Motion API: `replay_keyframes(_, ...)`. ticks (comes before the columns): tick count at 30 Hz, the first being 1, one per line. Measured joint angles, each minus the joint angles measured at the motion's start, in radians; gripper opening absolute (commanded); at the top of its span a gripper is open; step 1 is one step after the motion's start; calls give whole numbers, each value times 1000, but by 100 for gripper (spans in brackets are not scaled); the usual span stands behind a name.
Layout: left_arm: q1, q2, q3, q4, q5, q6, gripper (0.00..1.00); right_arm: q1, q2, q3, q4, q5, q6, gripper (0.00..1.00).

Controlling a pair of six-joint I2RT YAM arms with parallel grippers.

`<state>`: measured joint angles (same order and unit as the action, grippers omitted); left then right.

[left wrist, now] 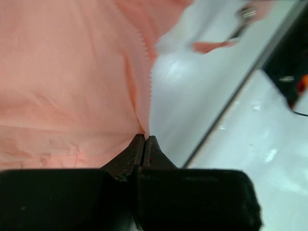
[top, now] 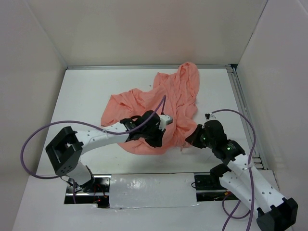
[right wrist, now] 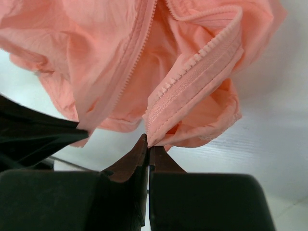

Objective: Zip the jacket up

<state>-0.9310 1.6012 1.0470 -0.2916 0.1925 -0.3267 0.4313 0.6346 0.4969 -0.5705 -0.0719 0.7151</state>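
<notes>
jacket (top: pixel 163 96): we see it crumpled mid-table, reaching toward the far right.
left gripper (left wrist: pixel 145 138): we note it clenched on the jacket's toothed zipper edge (left wrist: pixel 147 72).
right gripper (right wrist: pixel 148 143): pinching the other zipper tape (right wrist: pixel 192 82) by its end.

Two robot arms of the same build. The left arm (top: pixel 98 137) and the right arm (top: pixel 245 178) have smooth white tubular shells joined by chunky black joint housings. A thin purple left cable (top: pixel 29 149) loops off one, and a purple right cable (top: pixel 249 126) arcs off the other. Small green lights (top: pixel 204 138) glow on the right arm's black wrist joint. Up close, the left gripper (left wrist: pixel 145 138) and right gripper (right wrist: pixel 148 143) are matte black blocks whose fingers (right wrist: pixel 130 163) narrow to dark wedge tips.
</notes>
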Motion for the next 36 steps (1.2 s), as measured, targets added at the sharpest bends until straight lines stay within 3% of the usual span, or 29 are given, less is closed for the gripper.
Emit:
replay_keyframes(6, 31, -137, -33, 64, 113, -102, 0, 0, -18, -20, 66, -89, -4, 0)
replay_keyframes(14, 37, -236, -188, 260, 177, -360, 0, 4, -56, -134, 293, -320, 17, 0)
replay_keyframes(20, 18, -284, -273, 382, 172, -452, 4, 24, -47, -143, 334, -324, 36, 0)
replay_keyframes(25, -53, -226, -267, 386, 171, -455, 36, 29, 8, -99, 209, -152, 63, 0)
replay_keyframes(30, -121, -190, -267, 314, 180, -454, 97, 29, 79, -66, 108, 6, 101, 0)
replay_keyframes(36, -124, -185, -229, 169, 97, -454, 99, 29, 93, -47, 60, 91, 110, 0)
